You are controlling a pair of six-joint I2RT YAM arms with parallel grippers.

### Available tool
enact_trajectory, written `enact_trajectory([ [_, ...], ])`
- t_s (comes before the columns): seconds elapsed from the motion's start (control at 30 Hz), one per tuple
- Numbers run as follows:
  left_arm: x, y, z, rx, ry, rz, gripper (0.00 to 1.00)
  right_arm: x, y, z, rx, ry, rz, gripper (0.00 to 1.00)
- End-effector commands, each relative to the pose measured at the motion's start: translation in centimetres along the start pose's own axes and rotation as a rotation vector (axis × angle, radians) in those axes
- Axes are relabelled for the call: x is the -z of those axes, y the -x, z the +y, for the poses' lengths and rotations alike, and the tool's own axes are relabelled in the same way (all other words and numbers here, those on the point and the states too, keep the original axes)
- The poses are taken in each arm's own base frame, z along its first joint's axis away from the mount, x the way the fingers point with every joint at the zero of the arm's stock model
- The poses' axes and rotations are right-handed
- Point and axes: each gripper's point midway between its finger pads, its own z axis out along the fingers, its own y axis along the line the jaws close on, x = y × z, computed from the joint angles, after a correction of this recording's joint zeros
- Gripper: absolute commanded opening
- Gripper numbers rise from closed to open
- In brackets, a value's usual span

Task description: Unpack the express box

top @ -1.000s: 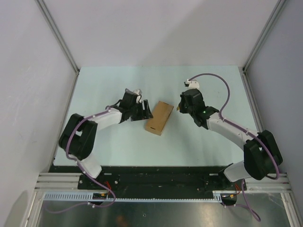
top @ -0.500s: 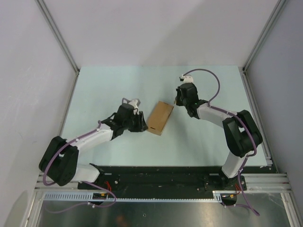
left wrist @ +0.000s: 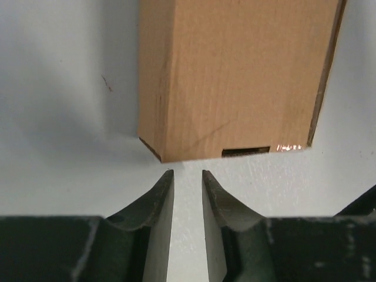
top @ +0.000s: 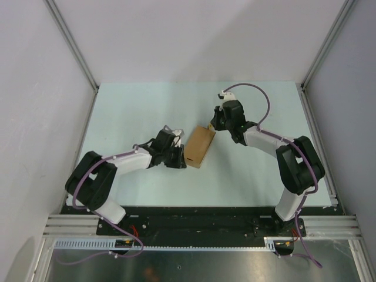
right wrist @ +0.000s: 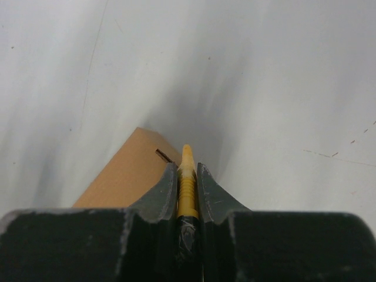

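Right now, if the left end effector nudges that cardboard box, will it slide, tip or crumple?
The box lies flat on the table, so it probably slides rather than tips. Its plain cardboard sides look stiff but light, so it may pivot if pushed off-centre.

We note a pale mint counter point(top: 129, 111) filling mid-frame, enclosed by plain white walls point(top: 194, 41) at left, back and right. Aluminium posts point(top: 73, 44) run up both upper corners. A black base rail point(top: 200, 220) crosses the lower frame. Lighting even, diffuse.
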Motion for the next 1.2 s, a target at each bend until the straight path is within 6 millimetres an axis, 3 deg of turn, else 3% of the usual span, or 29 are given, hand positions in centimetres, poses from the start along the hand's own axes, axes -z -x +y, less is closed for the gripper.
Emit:
enact_trajectory([
  [0.0, -0.1, 2.8, -1.1, -0.037, -0.024, -0.057, 0.31, 0.7, 1.4, 0.8, -0.007, 0.028, -0.004, 0.0],
  [0.2, -0.1, 5.7, -1.7, -0.016, -0.014, -0.113, 0.34, 2.1, 0.0, 0.4, -0.036, 0.0, 0.072, 0.0],
  [0.37, -0.4, 7.1, 0.2, 0.076, 0.052, -0.146, 0.35, 3.7, -1.2, 0.9, -0.068, -0.016, 0.134, 0.0],
  [0.67, 0.2, 11.3, 3.8, 0.149, 0.142, -0.24, 0.36, 7.2, -3.8, 4.0, -0.001, -0.029, 0.228, 0.0],
  [0.97, -0.4, 15.8, 4.7, 0.113, 0.173, -0.3, 0.42, 9.4, -5.7, 7.9, 0.121, 0.058, 0.276, 0.0],
  [1.1, -0.1, 16.7, 6.0, 0.133, 0.222, -0.327, 0.46, 9.7, -5.6, 6.7, 0.132, -0.007, 0.267, 0.0],
  [1.17, 0.3, 16.8, 6.6, 0.15, 0.234, -0.333, 0.53, 10.0, -5.4, 6.1, 0.158, -0.032, 0.263, 0.0],
])
